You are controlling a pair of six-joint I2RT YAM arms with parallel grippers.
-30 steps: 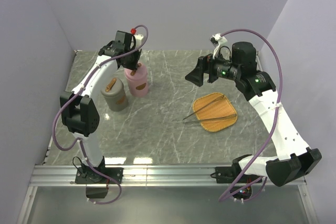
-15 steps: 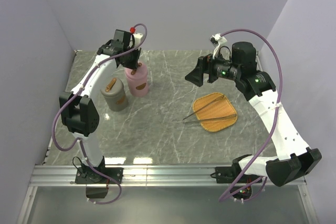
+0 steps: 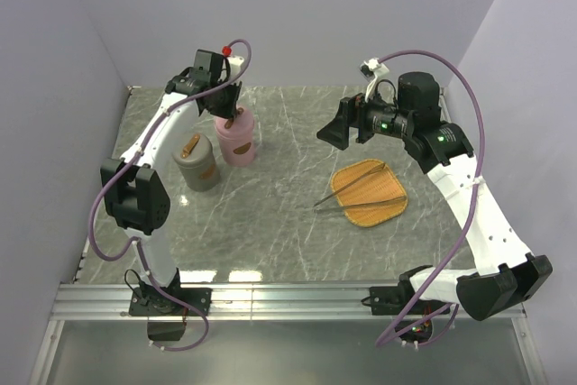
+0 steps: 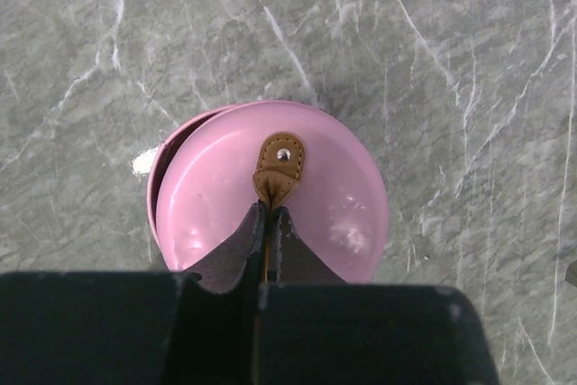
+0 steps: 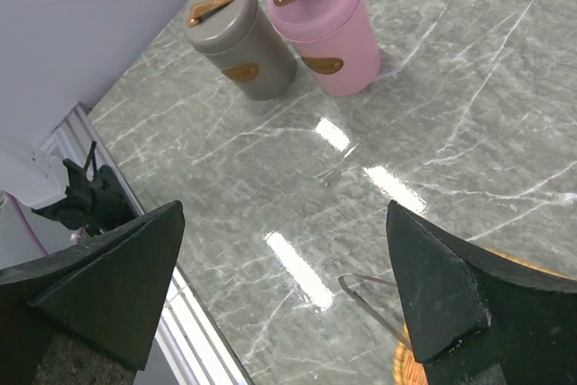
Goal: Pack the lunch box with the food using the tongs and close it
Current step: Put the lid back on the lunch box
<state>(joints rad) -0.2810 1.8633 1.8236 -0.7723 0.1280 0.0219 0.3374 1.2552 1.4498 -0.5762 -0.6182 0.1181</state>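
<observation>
Here, my left end effector was clamped together on the brown leather tab of the pink lid, seen from directly above. The lid sat off-centre on the pink lunch box, so that a crescent of the box's rim showed along one side. A grey canister, bearing its own brown tab, stood just beside the pink lunch box, to its left in the top view. My right end effector hung above the marbled tabletop with its fingers wide apart and nothing between them. The tongs lay across the orange tray, well apart from both containers. Their joined end poked off the tray's edge over the tabletop, and their two arms spread over the tray.
</observation>
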